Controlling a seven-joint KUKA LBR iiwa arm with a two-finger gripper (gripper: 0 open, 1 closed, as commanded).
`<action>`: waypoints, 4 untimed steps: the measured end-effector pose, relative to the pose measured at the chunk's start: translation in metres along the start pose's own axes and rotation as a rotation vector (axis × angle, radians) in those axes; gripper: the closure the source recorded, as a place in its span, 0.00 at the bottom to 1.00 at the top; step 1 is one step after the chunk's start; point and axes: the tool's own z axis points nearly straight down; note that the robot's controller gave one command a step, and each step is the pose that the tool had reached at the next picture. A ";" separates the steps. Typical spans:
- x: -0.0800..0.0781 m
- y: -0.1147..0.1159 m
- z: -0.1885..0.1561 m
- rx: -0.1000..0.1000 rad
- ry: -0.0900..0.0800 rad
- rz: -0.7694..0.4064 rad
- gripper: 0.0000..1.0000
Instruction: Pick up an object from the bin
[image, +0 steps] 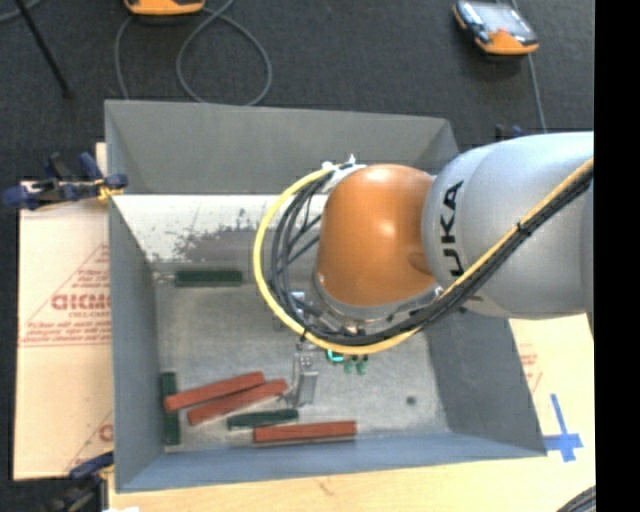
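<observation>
The upper red-brown bar lies slantwise on the floor of the grey bin, in the near-left part, with its right end raised toward the middle. The jaws come down a little way off from that right end, beside the right end of the next bar. Whether they touch it cannot be told, and whether they are released or clenched cannot be told either. Nothing can be seen held between them.

A second red-brown bar lies close alongside the first, on its near side, at almost the same slant. Just below the jaws lies a short dark green bar, and nearer the front wall a third red-brown bar lies almost level.

The grey arm reaches in from the right and bends down over the middle of the bin. Its rounded orange cover sits above the jaws, and a yellow cable loops round the cover's left side.

Farther off, a dark green bar lies along the left wall, touching the left end of the upper slanted bar. Another dark green bar rests at the foot of the back wall, well apart from the rest.
</observation>
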 end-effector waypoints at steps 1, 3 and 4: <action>-0.006 0.040 0.131 0.001 0.005 0.046 0.00; -0.002 0.037 0.086 -0.001 -0.005 0.215 0.00; 0.007 0.043 0.128 0.001 0.001 0.446 0.00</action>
